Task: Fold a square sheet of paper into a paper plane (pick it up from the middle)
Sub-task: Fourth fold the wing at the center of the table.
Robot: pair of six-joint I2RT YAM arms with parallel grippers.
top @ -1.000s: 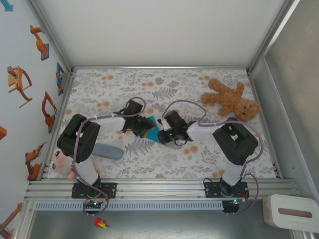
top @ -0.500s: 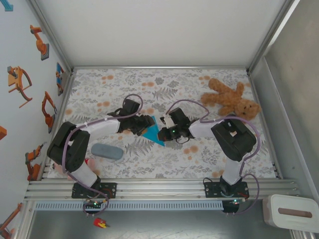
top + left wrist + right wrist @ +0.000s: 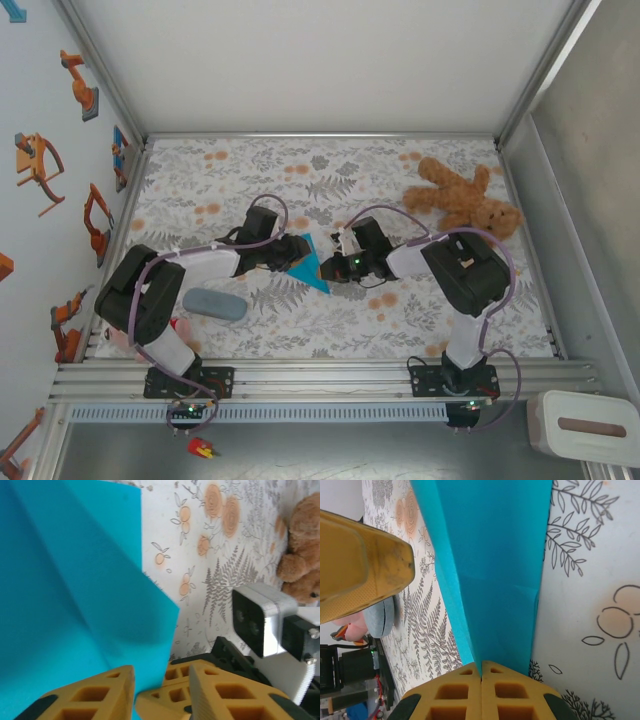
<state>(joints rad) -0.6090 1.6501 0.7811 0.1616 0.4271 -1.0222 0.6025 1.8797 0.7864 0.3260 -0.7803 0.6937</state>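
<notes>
The square sheet of paper (image 3: 304, 268) is turquoise, partly folded into a pointed triangle with creases, and lies mid-table. My right gripper (image 3: 323, 262) is shut on its right edge. In the right wrist view the pads (image 3: 495, 690) meet on a raised fold of the sheet (image 3: 495, 555). My left gripper (image 3: 288, 250) is at the sheet's left side and open. In the left wrist view its jaws (image 3: 161, 671) straddle the sheet's edge (image 3: 65, 580) and the right gripper's closed fingertips (image 3: 167, 692). One left finger (image 3: 360, 565) shows at the upper left of the right wrist view.
A brown teddy bear (image 3: 465, 200) lies at the back right, and it shows as well in the left wrist view (image 3: 302, 550). A grey-blue oblong case (image 3: 214, 304) lies near the left arm, with a pink plush toy (image 3: 125, 335) to its front left. Metal frame rails edge the floral table mat (image 3: 400, 320).
The left gripper has risen a little at the sheet's left edge. The right gripper has turned in place near the sheet's pointed tip.
</notes>
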